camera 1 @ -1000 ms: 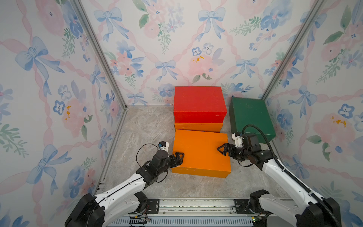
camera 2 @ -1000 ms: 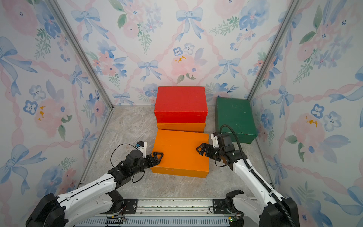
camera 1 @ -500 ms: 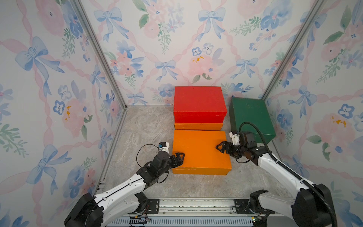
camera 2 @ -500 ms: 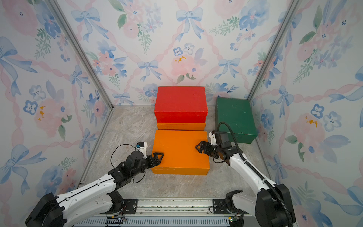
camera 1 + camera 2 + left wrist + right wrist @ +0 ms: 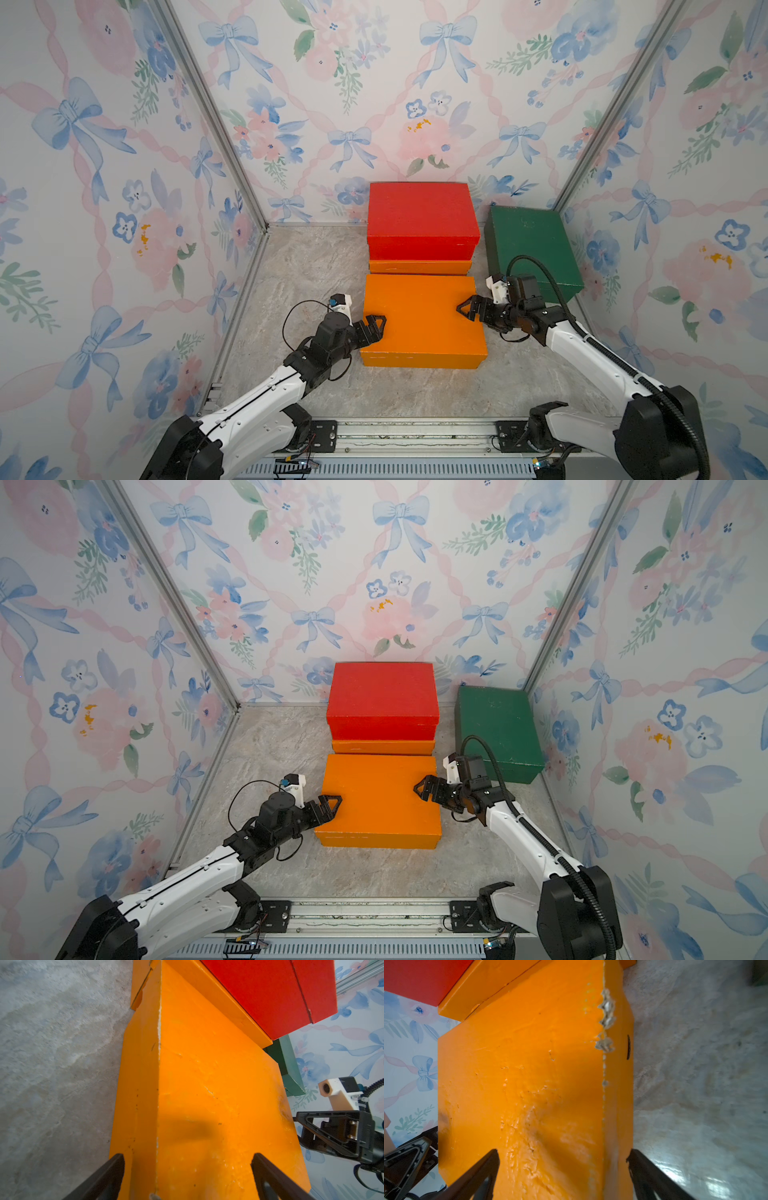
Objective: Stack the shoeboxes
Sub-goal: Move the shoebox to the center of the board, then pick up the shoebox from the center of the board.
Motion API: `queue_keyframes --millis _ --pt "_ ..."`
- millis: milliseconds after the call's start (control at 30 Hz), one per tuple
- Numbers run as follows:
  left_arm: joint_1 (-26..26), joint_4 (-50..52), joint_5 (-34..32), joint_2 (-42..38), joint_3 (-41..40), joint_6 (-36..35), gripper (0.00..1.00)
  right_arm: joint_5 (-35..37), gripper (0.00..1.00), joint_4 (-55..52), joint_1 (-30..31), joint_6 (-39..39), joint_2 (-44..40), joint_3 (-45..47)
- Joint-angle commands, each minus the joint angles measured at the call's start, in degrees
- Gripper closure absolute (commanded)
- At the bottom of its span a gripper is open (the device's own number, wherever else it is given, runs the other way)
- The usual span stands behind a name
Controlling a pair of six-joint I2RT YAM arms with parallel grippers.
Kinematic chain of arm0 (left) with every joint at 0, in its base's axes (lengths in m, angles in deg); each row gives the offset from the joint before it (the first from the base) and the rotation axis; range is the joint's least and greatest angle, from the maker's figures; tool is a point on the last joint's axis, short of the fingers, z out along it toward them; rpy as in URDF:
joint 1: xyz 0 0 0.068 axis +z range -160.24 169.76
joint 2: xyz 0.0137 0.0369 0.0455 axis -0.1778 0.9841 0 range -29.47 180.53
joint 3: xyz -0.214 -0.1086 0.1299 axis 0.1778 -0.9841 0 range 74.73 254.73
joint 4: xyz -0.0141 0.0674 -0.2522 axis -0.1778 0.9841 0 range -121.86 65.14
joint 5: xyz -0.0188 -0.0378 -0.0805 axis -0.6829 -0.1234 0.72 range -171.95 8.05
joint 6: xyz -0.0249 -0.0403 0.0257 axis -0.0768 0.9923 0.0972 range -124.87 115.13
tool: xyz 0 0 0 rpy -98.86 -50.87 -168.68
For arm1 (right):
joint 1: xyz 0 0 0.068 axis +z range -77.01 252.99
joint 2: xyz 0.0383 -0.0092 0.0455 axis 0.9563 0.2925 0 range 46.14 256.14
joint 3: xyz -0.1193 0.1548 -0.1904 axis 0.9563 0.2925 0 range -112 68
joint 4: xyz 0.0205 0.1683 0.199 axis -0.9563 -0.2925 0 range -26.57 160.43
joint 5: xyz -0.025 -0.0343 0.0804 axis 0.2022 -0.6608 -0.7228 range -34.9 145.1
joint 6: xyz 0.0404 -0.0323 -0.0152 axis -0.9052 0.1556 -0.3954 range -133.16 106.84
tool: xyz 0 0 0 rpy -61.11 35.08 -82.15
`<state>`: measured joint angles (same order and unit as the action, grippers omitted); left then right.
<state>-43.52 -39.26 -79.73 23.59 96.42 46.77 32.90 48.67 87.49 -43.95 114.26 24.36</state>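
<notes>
Only the front strip of the lower orange cardboard shoebox shows beneath the red cardboard shoebox. The right arm hides the near corner of the dark green cardboard shoebox. The near orange cardboard shoebox, skewed a second ago, now lies square at the stack's 6 o'clock. The left gripper at its 9 o'clock edge and the right gripper at 3 o'clock straddle it, jaws apart.

Red box atop orange box; front orange box abutting, probably; green box beside.
</notes>
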Motion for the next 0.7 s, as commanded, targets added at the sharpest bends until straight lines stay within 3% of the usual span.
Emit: queue_keyframes --millis 0,367,667 --pt "1.8 1.2 2.7 -1.0 1.8 -3.0 0.02 -0.3 0.01 -3.6 -1.0 2.8 -2.3 -2.6" --pt "4.1 1.2 4.1 0.1 1.5 -6.6 0.02 -0.9 0.01 -2.6 -3.2 6.1 -10.4 2.9" --pt "6.1 1.1 7.9 3.2 2.1 -8.0 0.02 -1.2 0.01 3.8 -3.2 3.5 -13.8 10.0"
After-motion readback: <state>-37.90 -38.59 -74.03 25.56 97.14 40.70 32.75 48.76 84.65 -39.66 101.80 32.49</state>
